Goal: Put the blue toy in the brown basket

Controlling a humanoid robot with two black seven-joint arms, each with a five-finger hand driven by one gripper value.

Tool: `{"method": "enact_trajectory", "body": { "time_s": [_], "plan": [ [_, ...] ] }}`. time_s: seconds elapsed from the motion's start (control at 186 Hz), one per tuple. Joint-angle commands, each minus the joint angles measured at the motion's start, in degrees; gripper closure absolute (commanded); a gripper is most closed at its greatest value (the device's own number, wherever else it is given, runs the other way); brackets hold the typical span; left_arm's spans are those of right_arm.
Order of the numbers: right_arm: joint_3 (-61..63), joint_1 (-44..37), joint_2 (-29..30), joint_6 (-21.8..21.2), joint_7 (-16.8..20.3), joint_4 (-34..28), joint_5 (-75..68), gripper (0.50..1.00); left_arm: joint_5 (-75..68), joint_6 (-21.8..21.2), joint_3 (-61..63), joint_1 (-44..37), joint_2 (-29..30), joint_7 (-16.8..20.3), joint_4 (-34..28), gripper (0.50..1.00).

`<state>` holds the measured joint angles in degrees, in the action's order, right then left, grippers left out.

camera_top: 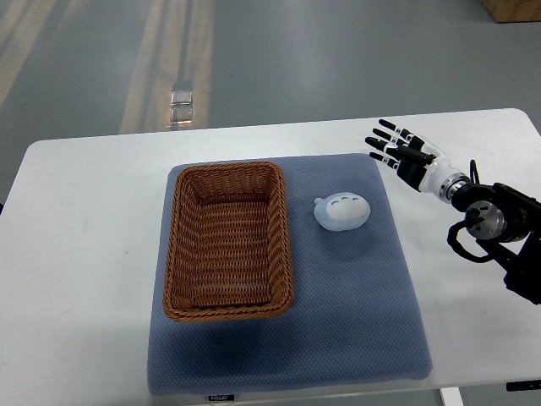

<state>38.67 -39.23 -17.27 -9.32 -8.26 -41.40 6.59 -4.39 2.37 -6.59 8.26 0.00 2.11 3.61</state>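
White bench (93, 220) with a blue-grey mat (338, 313) on it, grey floor behind. The pale blue toy (341, 211) sits on the mat just right of the brown basket (226, 241), not touching. Right hand (402, 154) hovers over the bench's far-right side, fingers spread, holding nothing.

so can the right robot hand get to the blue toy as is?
Probably yes. The right robot hand is open, and only bare mat lies between it and the blue toy.
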Motion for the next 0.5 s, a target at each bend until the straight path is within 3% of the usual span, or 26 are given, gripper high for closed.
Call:
{"method": "enact_trajectory", "body": {
  "time_s": [0.0,0.494],
  "plan": [
    [0.0,-0.06,-0.04,0.0,0.0,0.0,0.0,0.591,0.0,0.0,0.0,0.0,0.0,0.0,0.0,0.5],
    [-0.09,-0.15,-0.22,-0.09,0.0,0.0,0.09,0.591,0.0,0.0,0.0,0.0,0.0,0.0,0.0,0.5]
  ]
}}
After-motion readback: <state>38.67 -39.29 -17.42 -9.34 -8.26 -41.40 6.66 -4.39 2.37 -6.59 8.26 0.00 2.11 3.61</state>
